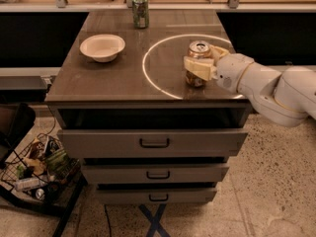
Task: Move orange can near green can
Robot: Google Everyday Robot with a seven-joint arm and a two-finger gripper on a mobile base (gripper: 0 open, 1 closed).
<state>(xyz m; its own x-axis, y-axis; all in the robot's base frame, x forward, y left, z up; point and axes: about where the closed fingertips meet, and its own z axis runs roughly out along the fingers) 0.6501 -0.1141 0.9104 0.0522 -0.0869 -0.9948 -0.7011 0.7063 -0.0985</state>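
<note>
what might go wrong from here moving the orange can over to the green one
The slim green drink can stands at the far edge of the dark table; an overshoot might knock it off the back. The gripper, at the table's near right, is shut on the orange-brown drink can around its middle; a loose hold might let it tip in transit.

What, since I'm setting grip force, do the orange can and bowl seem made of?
Orange can: likely thin metal, shiny silver top with tab. Bowl: pale, matte; paper or plastic, can't tell. Gripper grips the can at the table's right side.
</note>
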